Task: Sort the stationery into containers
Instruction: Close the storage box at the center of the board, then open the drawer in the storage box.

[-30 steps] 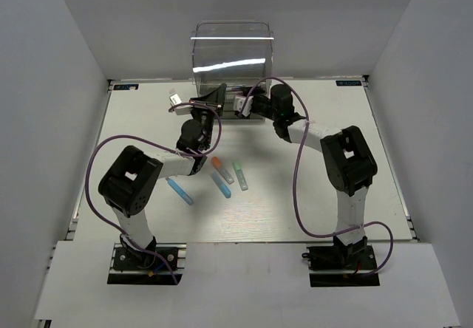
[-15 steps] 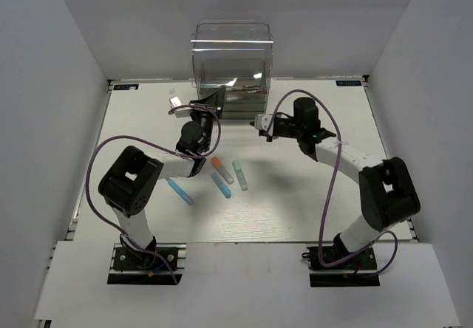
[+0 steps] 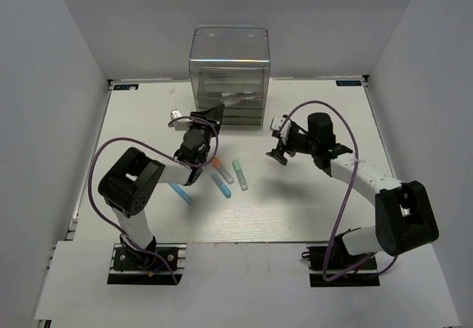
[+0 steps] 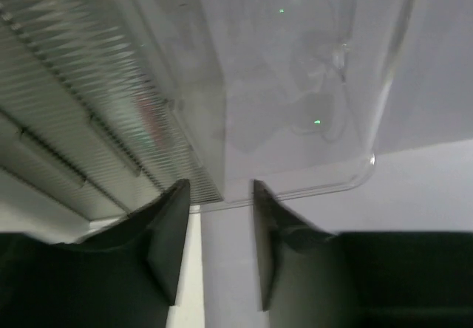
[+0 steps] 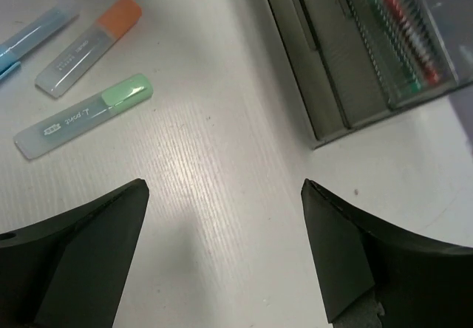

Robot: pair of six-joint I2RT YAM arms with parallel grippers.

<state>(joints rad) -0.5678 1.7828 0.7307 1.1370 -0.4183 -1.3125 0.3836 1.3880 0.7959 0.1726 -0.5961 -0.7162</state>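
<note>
Markers (image 5: 85, 117) show from the right wrist, only cabinet (image 4: 295, 84) from the left; left hand (image 4: 219, 188), right hand (image 5: 225, 185) apart.

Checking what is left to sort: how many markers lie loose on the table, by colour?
light-blue markers: 2
orange marker: 1
mint-green marker: 1
Total: 4

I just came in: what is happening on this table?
Two robot arms are sorting stationery into a clear drawer cabinet. The left claw, slightly open, is at the cabinet's front corner; the right claw hangs open and empty. An orange marker, a mint-green marker and two light-blue markers lie unsorted on the table.
</note>
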